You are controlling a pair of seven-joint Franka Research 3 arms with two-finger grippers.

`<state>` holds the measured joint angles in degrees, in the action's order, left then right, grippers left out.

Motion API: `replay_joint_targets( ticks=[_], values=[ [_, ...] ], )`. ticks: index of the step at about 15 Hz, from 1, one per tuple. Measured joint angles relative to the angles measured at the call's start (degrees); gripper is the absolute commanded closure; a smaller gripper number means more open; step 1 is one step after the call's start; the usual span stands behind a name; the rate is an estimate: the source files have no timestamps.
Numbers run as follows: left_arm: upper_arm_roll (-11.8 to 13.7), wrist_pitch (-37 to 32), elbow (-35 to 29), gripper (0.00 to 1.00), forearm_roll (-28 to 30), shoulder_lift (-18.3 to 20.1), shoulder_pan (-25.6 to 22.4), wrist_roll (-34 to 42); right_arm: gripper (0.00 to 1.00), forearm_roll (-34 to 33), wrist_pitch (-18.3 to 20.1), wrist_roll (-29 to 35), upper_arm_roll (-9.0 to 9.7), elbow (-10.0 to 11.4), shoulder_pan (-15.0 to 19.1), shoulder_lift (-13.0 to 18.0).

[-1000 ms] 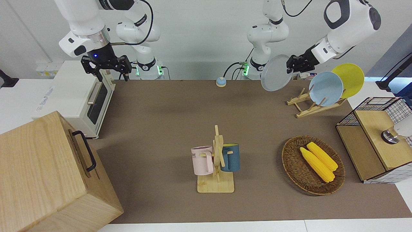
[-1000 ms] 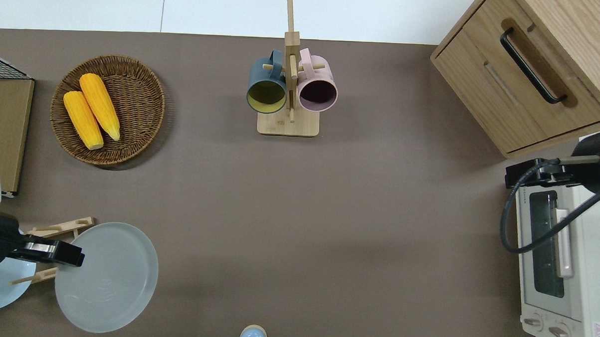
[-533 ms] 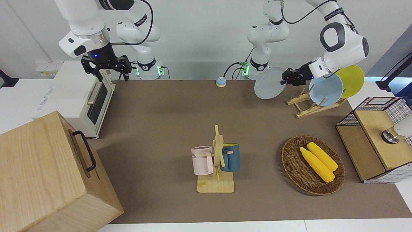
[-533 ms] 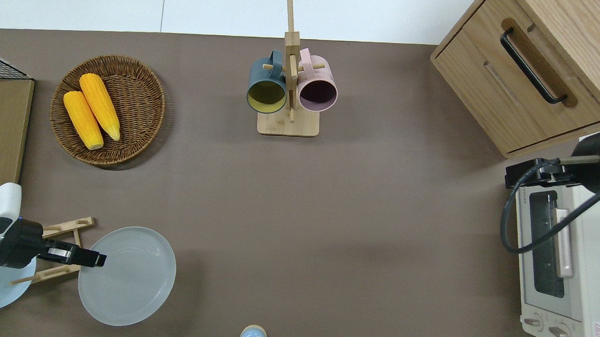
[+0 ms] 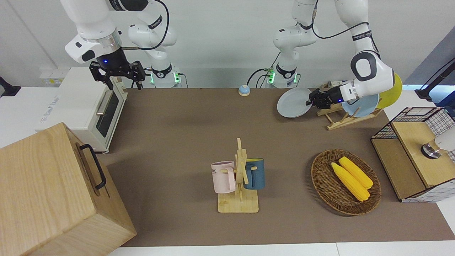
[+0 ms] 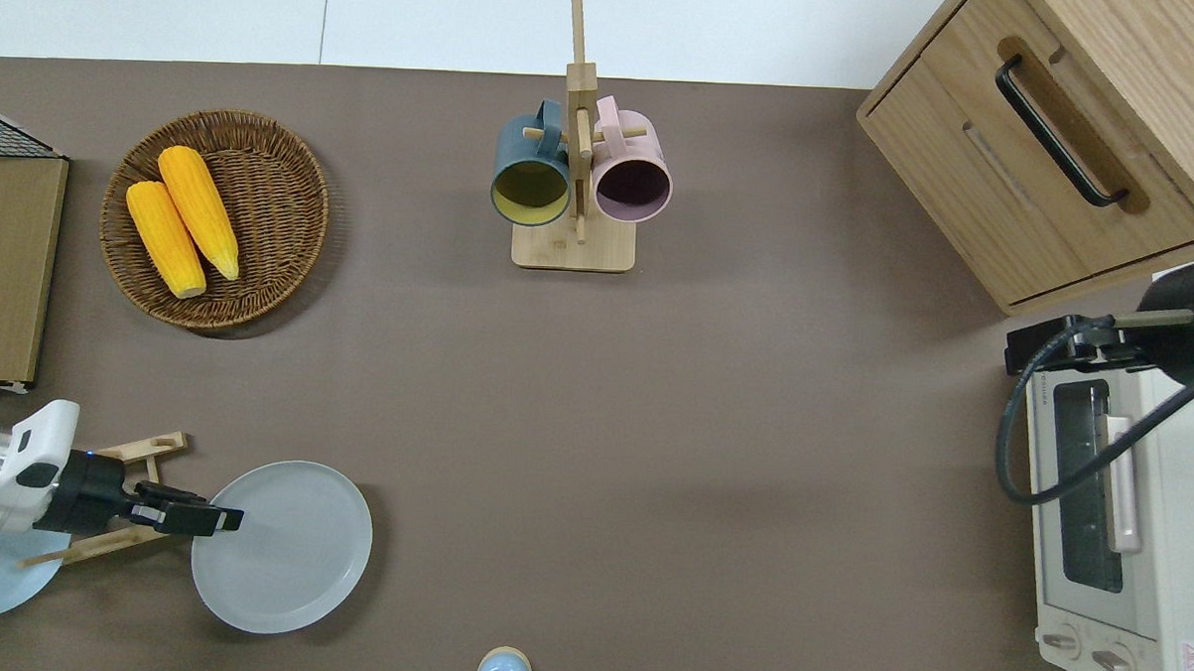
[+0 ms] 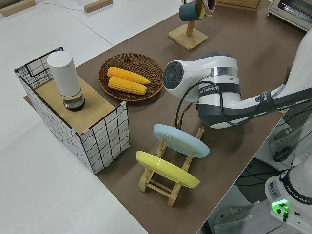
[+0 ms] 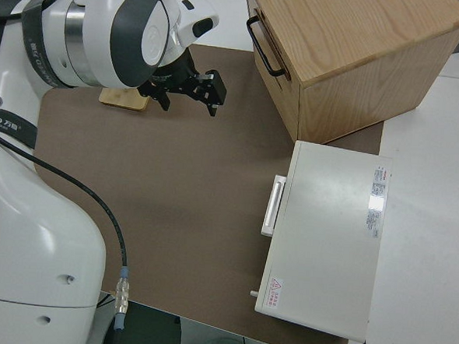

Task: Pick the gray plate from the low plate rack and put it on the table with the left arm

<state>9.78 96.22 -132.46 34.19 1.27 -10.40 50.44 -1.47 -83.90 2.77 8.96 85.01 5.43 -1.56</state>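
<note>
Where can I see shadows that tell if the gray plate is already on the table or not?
Front view: a dark shadow on the table lies under the lower edge of the gray plate, held tilted by the left gripper. Overhead view: a soft shadow band lies along the plate's rim toward the right arm's end. Left side view: the arm hides the plate. Contact cannot be told.

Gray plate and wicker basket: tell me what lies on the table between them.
Nothing. In the overhead view, only bare table separates the gray plate, held by the left gripper, from the wicker basket.
</note>
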Motion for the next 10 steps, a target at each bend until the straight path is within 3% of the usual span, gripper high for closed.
replay_joint_targets(
  ticks=[7, 9, 10],
  values=[
    [-0.06, 2.86, -0.69, 0.97, 0.91, -2.18, -0.63, 3.6, 0.017, 0.0, 0.0, 0.0, 0.0, 0.0, 0.0, 0.0],
    [-0.14, 3.02, -0.69, 0.65, 0.93, -2.16, -0.54, 3.84, 0.017, 0.0, 0.0, 0.0, 0.0, 0.0, 0.0, 0.0],
    [-0.22, 3.02, -0.69, 0.39, 0.96, -2.09, -0.51, 3.97, 0.017, 0.0, 0.0, 0.0, 0.0, 0.0, 0.0, 0.0]
  ],
)
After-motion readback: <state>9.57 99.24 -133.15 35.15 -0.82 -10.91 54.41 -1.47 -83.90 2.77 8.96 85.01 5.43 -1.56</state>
